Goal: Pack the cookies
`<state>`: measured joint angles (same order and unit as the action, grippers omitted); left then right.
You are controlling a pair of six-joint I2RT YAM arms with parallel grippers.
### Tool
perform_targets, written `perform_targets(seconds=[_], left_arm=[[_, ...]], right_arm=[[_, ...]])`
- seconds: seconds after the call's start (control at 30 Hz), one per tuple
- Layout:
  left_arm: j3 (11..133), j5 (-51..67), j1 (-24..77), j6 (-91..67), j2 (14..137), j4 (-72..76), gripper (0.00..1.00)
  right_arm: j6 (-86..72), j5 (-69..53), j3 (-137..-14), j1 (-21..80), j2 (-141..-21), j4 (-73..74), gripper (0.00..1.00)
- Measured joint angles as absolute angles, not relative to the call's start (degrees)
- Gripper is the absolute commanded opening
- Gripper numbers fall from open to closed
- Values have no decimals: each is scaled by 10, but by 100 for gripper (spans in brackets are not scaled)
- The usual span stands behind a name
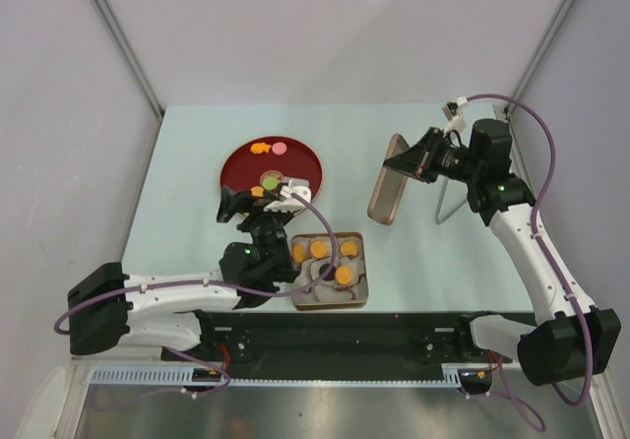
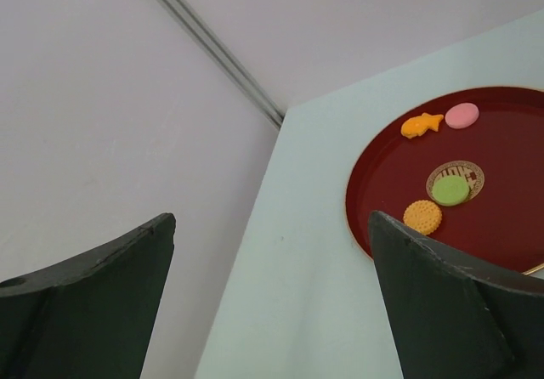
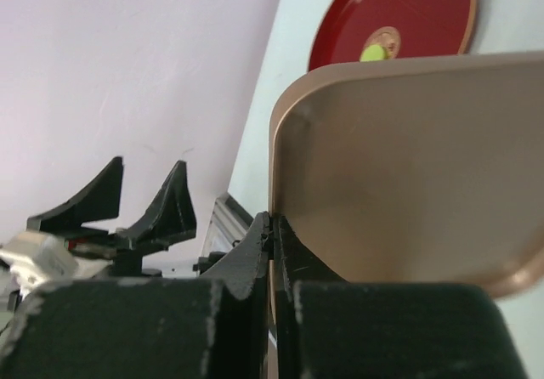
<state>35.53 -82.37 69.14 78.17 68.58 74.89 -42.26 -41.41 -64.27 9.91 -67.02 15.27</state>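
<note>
Cookies (image 1: 319, 249): four orange ones lie in the paper cups of the tin (image 1: 330, 302) at the near edge. Four more lie on the red plate (image 2: 510, 217): a fish-shaped orange, a pink, a round orange, and a green one resting on a brown patterned disc.
Left gripper (image 2: 270, 222): jaws spread wide and holding nothing, hanging over the plate's near rim.
Right gripper (image 3: 274, 226): clenched on the thin edge of the tan lid (image 3: 408, 166), which it holds on edge above the table, well right of the tin.
Risk, lid grip: the pinch takes only a narrow strip of rim, so the lid may swing or slide out if the arm moves sharply.
Risk, order: closing the tin now would shut out the four cookies on the plate.
Risk, collision: the left arm lies beside the tin, so a lid brought across could strike it.
Risk, pick: wide jaws could shove a flat cookie along the plate, or lift the green one together with the disc beneath.
</note>
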Motion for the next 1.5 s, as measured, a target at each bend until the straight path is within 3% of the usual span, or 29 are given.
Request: perform_targets(seconds=[0.27,0.33,0.37,0.47,0.57,0.67,0.77,1.0,1.33,1.5], left_arm=[[428,-849,688,666,661,744,100],[449,-847,689,571,642,678,97],[473,-824,686,485,622,556,96],[595,-607,598,150,590,198,94],[615,-419,430,-61,561,39,95],[578,-237,347,-198,553,-18,95],[514,-46,307,-306,573,1,96],[468,214,290,-475,665,136,98],[385,363,275,-745,824,564,100],[384,380,274,-865,911,676,100]], right_arm=[[-484,-460,-642,116,-670,43,0],[-511,-468,-642,118,-672,5,0],[-524,-472,-642,120,-676,-15,0],[-550,-477,-642,124,-689,-55,0],[-562,-482,-642,127,-702,-68,0],[-573,-492,-641,127,-708,-83,0],[-588,-507,-641,129,-708,-114,0],[-629,-547,-641,142,-708,-203,0],[-692,-586,-640,174,-708,-321,0],[-735,-599,-640,184,-708,-386,0]])
